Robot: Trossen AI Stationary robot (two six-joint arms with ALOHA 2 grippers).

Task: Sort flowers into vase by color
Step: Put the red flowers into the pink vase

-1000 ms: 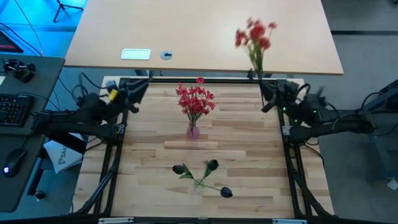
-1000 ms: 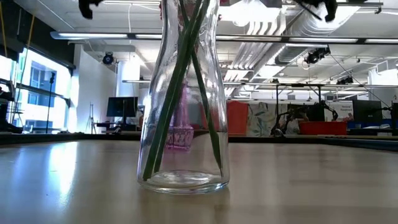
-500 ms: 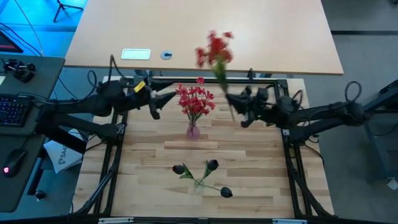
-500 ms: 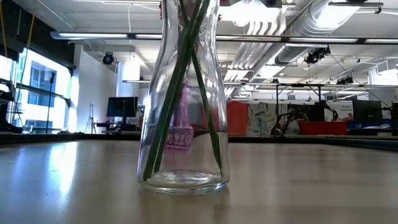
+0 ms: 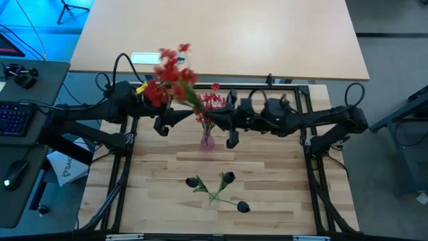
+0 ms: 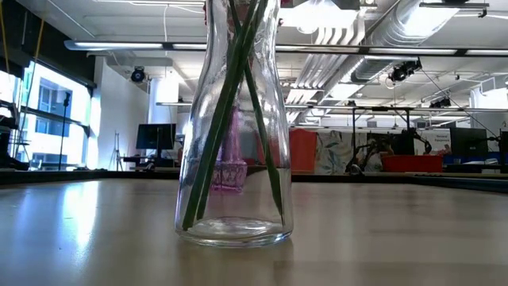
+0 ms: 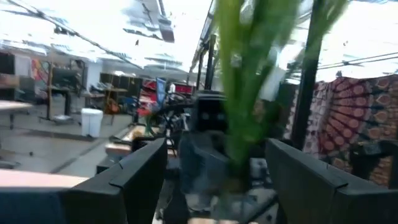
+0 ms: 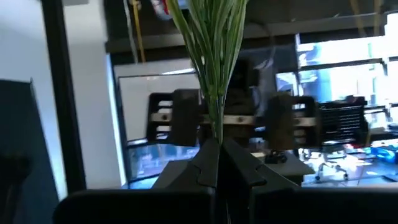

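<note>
The counter (image 5: 267, 161) is a pale wooden surface inside a dark frame, and the vase (image 5: 208, 140) standing near its far-middle serves as the reference for everything else. Both dark arms reach in over the far side of the counter toward that vase, the left arm from one side and the right arm from the other. The right claw (image 5: 224, 120) is held high above the vase's top, its fingers (image 8: 205, 165) pressed together on the green stalk of a red flower bunch (image 5: 170, 73), which leans up and away over the left arm. The left claw (image 5: 175, 117) hovers high on the vase's other side with its fingers (image 7: 134, 171) spread apart, a blurred green stalk showing between them. The vase already carries red blossoms (image 5: 214, 102), its pink shape showing behind the clear glass (image 6: 234, 119) in the low view. Three dark flowers (image 5: 221, 187) stand in a clear glass vase on the counter, well nearer the front edge than the pink vase.
</note>
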